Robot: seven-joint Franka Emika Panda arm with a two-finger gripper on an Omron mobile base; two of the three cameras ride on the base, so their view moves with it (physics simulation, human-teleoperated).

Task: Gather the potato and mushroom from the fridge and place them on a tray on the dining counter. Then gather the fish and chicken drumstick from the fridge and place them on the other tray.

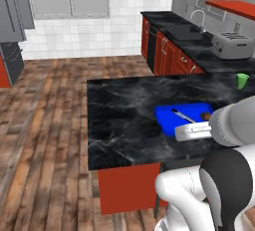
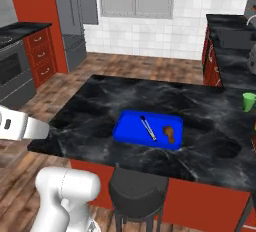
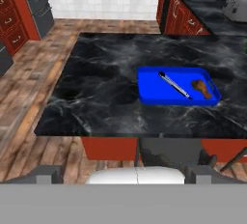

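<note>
You have one blue tray [image 3: 178,87] in sight, lying flat on the dark marble table [image 3: 106,92], toward its near edge and right of the middle. On the tray lie two things: a thin silvery fish [image 3: 174,84], set diagonally across the middle, and a brown chicken drumstick [image 3: 202,88] just beside it toward the right end. They are near each other but apart, both well inside the low rim, which should keep them from sliding off. From how they lie, that pair looks delivered.

Your end effector [image 3: 128,169] hangs back from the table's near edge, above the floor and the stool side. Its dark fingertips [image 3: 48,174] stand wide apart at the bottom of the hand view with nothing between them, so it is released and carries nothing. It looks down over the slab and the tray from behind, not reaching for anything.

The task names two trays; you can count only one here, and no potato or mushroom is visible on this slab, so you cannot judge that half of the job from these pictures. The fridge [image 2: 75,11] stands far across the wooden floor by the tiled wall, well apart from the table.

Other things, one each: a green cup [image 2: 248,101] near the table's far right, a black stool [image 2: 140,188] tucked under the near edge, and a toaster [image 1: 231,45] on the back counter.
</note>
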